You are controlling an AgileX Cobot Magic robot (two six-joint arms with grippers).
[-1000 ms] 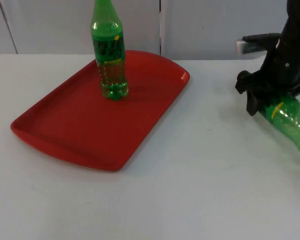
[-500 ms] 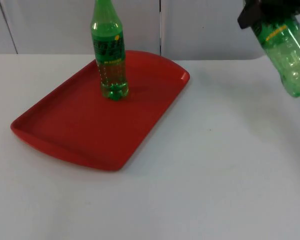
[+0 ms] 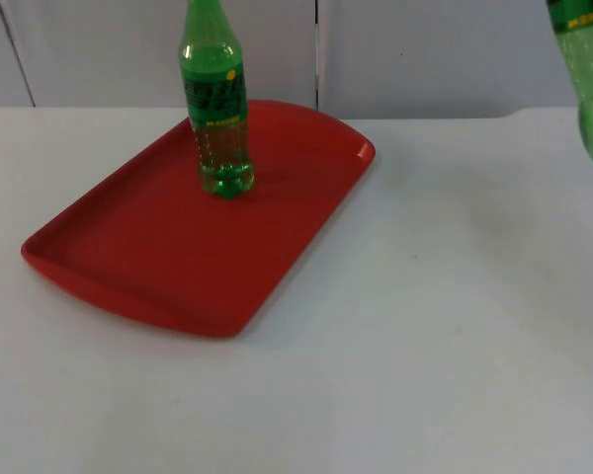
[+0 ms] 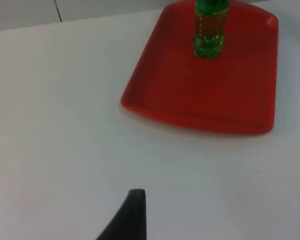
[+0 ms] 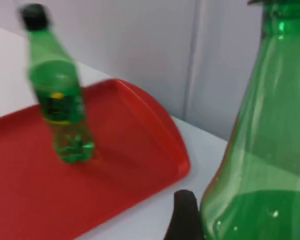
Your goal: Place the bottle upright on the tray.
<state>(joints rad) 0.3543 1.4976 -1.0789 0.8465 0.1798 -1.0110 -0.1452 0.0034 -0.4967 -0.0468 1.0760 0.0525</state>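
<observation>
White bench [image 3: 425, 346] spreads before us, carrying a red tray [image 3: 128, 257] on which one green bottle [image 3: 215, 99] already stands upright near the far edge. A second green bottle [image 3: 588, 69] hangs in the air well right of the tray, close against the right hand [image 5: 186, 215]; that hand grips it. The left hand [image 4: 130, 217] waits above the bench; it is empty, but whether it is open or closed is unclear.
</observation>
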